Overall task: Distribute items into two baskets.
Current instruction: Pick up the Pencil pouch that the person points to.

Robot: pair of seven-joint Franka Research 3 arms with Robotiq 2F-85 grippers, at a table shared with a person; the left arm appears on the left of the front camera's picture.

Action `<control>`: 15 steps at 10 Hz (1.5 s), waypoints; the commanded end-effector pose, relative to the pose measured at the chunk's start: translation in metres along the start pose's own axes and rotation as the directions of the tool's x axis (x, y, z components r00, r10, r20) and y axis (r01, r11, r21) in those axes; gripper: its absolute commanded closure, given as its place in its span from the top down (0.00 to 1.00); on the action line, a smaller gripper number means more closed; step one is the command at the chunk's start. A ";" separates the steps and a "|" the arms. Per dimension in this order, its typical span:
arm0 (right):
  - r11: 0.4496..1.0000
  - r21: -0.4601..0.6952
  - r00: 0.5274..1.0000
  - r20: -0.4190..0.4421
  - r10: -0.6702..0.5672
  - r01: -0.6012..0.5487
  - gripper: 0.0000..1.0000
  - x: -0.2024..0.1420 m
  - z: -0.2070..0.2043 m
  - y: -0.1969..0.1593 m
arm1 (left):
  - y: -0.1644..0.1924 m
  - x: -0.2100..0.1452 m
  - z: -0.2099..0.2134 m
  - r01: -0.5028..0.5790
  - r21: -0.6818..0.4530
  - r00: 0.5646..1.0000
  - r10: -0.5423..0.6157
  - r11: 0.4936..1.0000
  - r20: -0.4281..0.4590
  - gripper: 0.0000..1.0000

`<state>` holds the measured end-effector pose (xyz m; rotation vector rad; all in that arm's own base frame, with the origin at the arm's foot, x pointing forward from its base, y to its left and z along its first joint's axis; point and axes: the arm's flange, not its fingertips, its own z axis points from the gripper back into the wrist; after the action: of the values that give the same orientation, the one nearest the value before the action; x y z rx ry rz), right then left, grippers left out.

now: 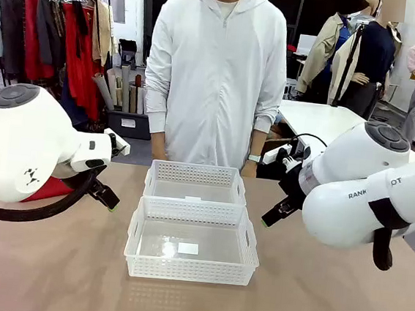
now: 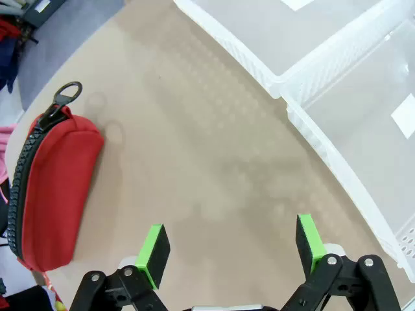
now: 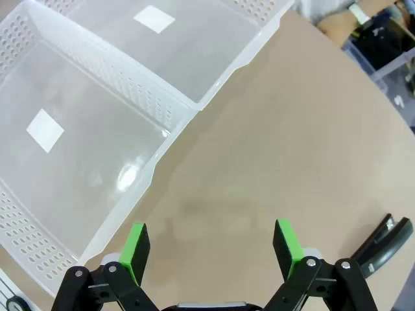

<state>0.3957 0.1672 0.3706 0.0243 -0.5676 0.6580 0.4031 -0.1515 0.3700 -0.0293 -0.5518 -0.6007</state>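
Two white lattice baskets stand touching in the table's middle, the far one behind the near one; both are empty apart from a small white label. My left gripper hangs open over bare table left of the baskets. The red pouch with its black zipper and ring pull lies just off that gripper's side; part of it shows under my left arm. Right of the baskets my right gripper stands open, with the small black device lying beside it.
A person in a white hoodie stands at the far edge behind the baskets, arms down. The tan table has free room in front of the baskets and on both sides. A clothes rack stands far back left.
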 end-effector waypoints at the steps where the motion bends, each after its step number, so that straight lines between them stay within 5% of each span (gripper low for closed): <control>1: 1.000 0.000 1.000 0.000 0.000 0.000 1.00 0.000 0.000 0.000 | 0.000 0.000 0.000 0.000 0.000 1.000 0.000 1.000 0.000 1.00; 15: 1.000 0.003 1.000 0.024 -0.013 0.013 1.00 0.010 0.009 -0.005 | 0.011 0.010 0.015 -0.032 -0.038 0.999 0.033 0.999 0.037 1.00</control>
<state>0.3972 0.1674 0.3735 0.0246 -0.5742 0.6562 0.4056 -0.1516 0.3768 -0.0425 -0.5659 -0.5856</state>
